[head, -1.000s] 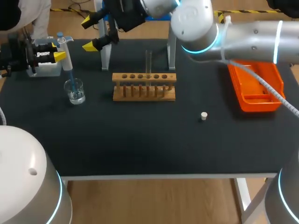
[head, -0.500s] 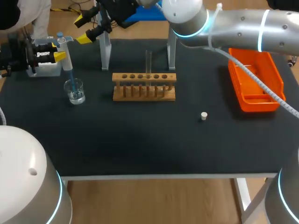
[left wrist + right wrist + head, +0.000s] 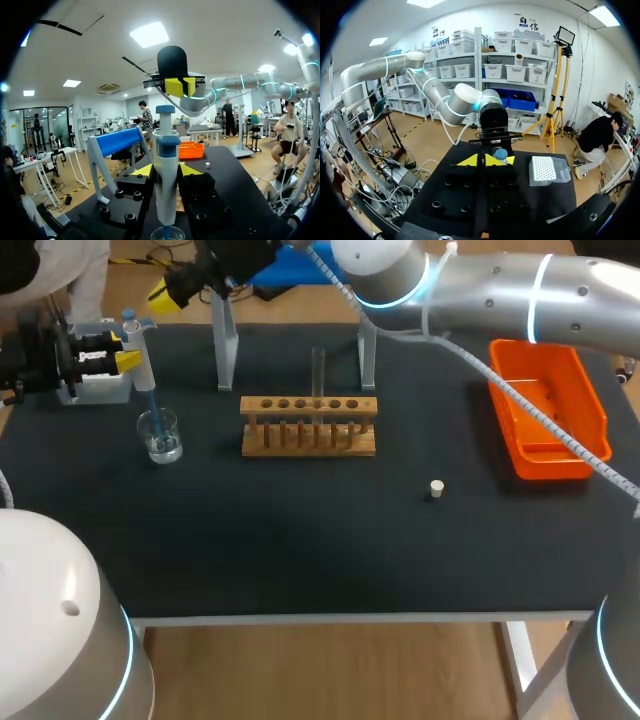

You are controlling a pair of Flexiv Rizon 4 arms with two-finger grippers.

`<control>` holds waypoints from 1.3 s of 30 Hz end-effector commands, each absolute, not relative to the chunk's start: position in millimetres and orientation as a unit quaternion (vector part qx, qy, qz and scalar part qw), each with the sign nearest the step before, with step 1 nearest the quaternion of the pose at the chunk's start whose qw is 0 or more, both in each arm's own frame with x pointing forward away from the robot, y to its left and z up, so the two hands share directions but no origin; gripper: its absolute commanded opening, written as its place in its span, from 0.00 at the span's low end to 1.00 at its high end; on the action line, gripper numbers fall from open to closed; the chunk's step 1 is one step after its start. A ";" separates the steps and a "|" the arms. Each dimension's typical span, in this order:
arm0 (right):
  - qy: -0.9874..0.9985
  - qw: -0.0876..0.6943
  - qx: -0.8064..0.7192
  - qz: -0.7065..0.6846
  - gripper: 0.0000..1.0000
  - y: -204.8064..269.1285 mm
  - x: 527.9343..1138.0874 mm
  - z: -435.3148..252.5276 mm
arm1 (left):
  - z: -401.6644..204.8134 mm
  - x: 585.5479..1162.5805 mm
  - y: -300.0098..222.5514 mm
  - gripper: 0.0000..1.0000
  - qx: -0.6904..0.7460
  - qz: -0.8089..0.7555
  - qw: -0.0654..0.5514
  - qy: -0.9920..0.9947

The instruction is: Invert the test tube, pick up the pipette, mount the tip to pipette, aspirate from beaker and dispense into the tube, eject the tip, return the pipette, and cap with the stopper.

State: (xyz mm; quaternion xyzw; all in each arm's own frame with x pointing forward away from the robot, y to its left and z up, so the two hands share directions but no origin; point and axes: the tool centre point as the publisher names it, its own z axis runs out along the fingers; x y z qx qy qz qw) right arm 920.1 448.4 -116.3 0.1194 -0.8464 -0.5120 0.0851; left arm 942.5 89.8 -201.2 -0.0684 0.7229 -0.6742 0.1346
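Note:
My left gripper [image 3: 122,352] is shut on the blue and white pipette [image 3: 143,358], held upright with its tip down in the glass beaker [image 3: 160,436]. In the left wrist view the pipette [image 3: 165,175] stands between the yellow fingertips [image 3: 143,171], over the beaker [image 3: 167,233]. My right gripper [image 3: 167,290] reaches across to the far left, empty and nearly shut, just above and beyond the pipette's plunger [image 3: 500,154]; its tips [image 3: 485,160] almost touch each other. The test tube [image 3: 318,373] stands upright in the wooden rack [image 3: 308,426]. The white stopper [image 3: 436,488] lies on the mat.
An orange bin [image 3: 546,422] sits at the right. The tip box [image 3: 97,388] is at the far left beside my left gripper. A pipette stand with two pale posts [image 3: 228,355] and a blue bar stands behind the rack.
My right gripper has moved left and farther back, over the pipette's top, and its fingers have gone from wide open to nearly shut. The left gripper and pipette have not moved.

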 end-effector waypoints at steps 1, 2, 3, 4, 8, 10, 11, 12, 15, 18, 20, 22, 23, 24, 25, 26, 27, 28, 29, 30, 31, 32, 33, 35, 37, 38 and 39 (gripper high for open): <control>-0.846 0.097 0.121 -0.510 0.00 456.7 926.2 -117.4 | -201.3 942.3 90.3 0.00 -0.067 -0.675 0.135 0.723; -0.846 0.094 0.119 -0.512 0.00 458.3 927.0 -117.6 | -201.3 942.3 90.3 0.00 -0.067 -0.675 0.135 0.723; -0.845 0.094 0.116 -0.513 0.00 459.5 927.5 -117.7 | -201.3 942.3 90.3 0.00 -0.067 -0.675 0.135 0.723; -0.845 0.094 0.113 -0.514 0.00 461.0 928.3 -117.8 | -201.3 942.3 90.3 0.00 -0.067 -0.675 0.135 0.723; -0.846 0.094 0.106 -0.515 0.00 466.6 930.5 -118.9 | -201.3 942.3 90.3 0.00 -0.067 -0.675 0.135 0.723; -0.846 0.095 0.104 -0.515 0.00 469.6 930.8 -119.1 | -201.3 942.3 90.3 0.00 -0.067 -0.675 0.135 0.723; -0.846 0.095 0.103 -0.515 0.00 471.2 931.0 -119.4 | -201.3 942.3 90.3 0.00 -0.067 -0.675 0.135 0.723; -0.846 0.094 0.102 -0.515 0.00 472.6 931.2 -119.8 | -201.3 942.3 90.3 0.00 -0.067 -0.675 0.135 0.723; -0.847 0.094 0.099 -0.515 0.00 476.5 931.3 -121.8 | -201.3 942.3 90.3 0.00 -0.067 -0.675 0.135 0.723; -0.848 0.095 0.094 -0.513 0.00 479.7 930.9 -123.8 | -201.3 942.3 90.3 0.00 -0.067 -0.675 0.135 0.723; -0.848 0.097 0.090 -0.513 0.00 481.5 930.5 -125.1 | -201.3 942.3 90.3 0.00 -0.067 -0.675 0.135 0.723; -0.849 0.095 0.084 -0.513 0.00 483.6 930.8 -125.8 | -201.3 942.3 90.3 0.00 -0.067 -0.675 0.135 0.723; -0.849 0.097 0.080 -0.513 0.00 484.5 931.0 -125.7 | -201.3 942.3 90.3 0.00 -0.067 -0.675 0.135 0.723; -0.849 0.096 0.078 -0.513 0.00 485.0 931.1 -125.6 | -201.3 942.3 90.3 0.00 -0.067 -0.675 0.135 0.723; -0.849 0.095 0.075 -0.514 0.00 486.0 931.5 -125.4 | -201.3 942.3 90.3 0.00 -0.067 -0.675 0.135 0.723; -0.850 0.095 0.072 -0.514 0.00 486.9 931.7 -125.2 | -201.3 942.3 90.3 0.00 -0.067 -0.675 0.135 0.723; -0.850 0.094 0.071 -0.514 0.00 487.4 931.9 -125.1 | -201.3 942.3 90.3 0.00 -0.067 -0.675 0.135 0.723; -0.850 0.093 0.069 -0.514 0.00 488.0 932.2 -124.9 | -201.3 942.3 90.3 0.00 -0.067 -0.675 0.135 0.723; -0.850 0.093 0.068 -0.515 0.00 488.2 932.3 -124.8 | -201.3 942.3 90.3 0.00 -0.067 -0.675 0.135 0.723; -0.850 0.093 0.068 -0.515 0.00 488.4 932.5 -124.6 | -201.3 942.3 90.3 0.00 -0.067 -0.675 0.135 0.723; -0.850 0.091 0.066 -0.514 0.00 488.8 933.1 -124.7 | -201.3 942.3 90.3 0.00 -0.067 -0.675 0.135 0.723; -0.851 0.089 0.065 -0.514 0.00 489.3 933.9 -125.1 | -201.3 942.3 90.3 0.00 -0.067 -0.675 0.135 0.723; -0.851 0.088 0.064 -0.514 0.00 489.5 934.4 -125.3 | -201.3 942.3 90.3 0.00 -0.067 -0.675 0.135 0.723; -0.851 0.088 0.064 -0.513 0.00 489.8 935.0 -125.7 | -201.3 942.3 90.3 0.00 -0.067 -0.675 0.135 0.723; -0.852 0.087 0.062 -0.512 0.00 490.4 936.0 -127.2 | -201.3 942.3 90.3 0.00 -0.067 -0.675 0.135 0.723; -0.853 0.087 0.061 -0.512 0.00 490.7 936.3 -128.1 | -201.3 942.3 90.3 0.00 -0.067 -0.675 0.135 0.723; -0.853 0.086 0.060 -0.511 0.00 491.0 936.6 -128.8 | -201.3 942.3 90.3 0.00 -0.067 -0.675 0.135 0.723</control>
